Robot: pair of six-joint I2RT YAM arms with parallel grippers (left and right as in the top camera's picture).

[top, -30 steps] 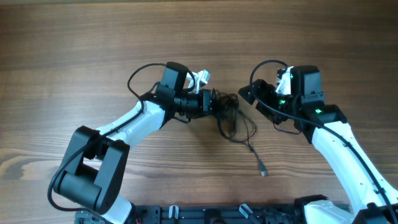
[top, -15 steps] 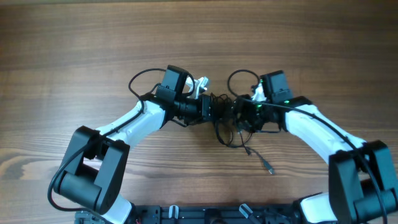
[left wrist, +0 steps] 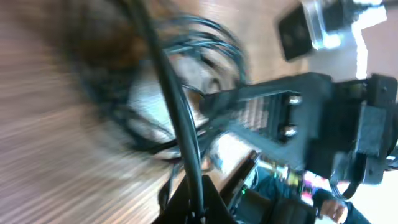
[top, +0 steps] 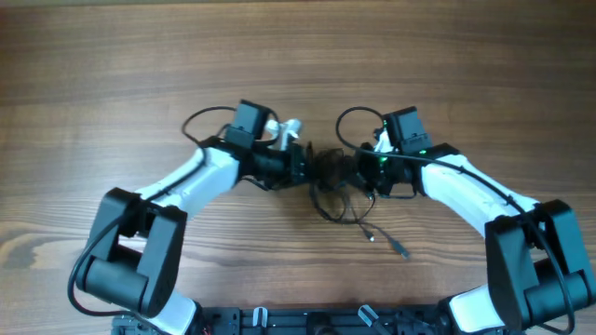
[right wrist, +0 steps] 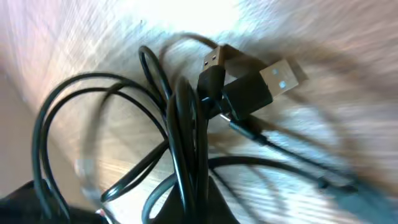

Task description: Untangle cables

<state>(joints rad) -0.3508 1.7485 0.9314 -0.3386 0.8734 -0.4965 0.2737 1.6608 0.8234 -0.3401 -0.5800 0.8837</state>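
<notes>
the two arms meet nose to nose over the middle of the wooden table [top: 112, 74], and the cables [top: 331, 175] sit in a dark knot right between them. the left gripper [top: 305, 167] has its fingertips pressed into the near side of the knot. in its own wrist view, which is badly blurred, a black cord [left wrist: 174, 112] runs straight down into the closed wedge of its fingers at the bottom edge, so it looks clamped on the cables. the right gripper [top: 359, 169] comes at the knot from the opposite side. its wrist view shows several strands [right wrist: 186, 130] bunched together and pinched into the narrow gap of its fingers low in the picture, so it too is gripping the cables. just beyond its fingertips two silvery flat plugs [right wrist: 283, 74] stick out of the bundle, one lying close behind the other, and wide loops fan out to the side. below the right gripper, toward the robot's base, a few slack loops droop from the knot, and two loose ends trail away across the wood, well apart from both grippers.
</notes>
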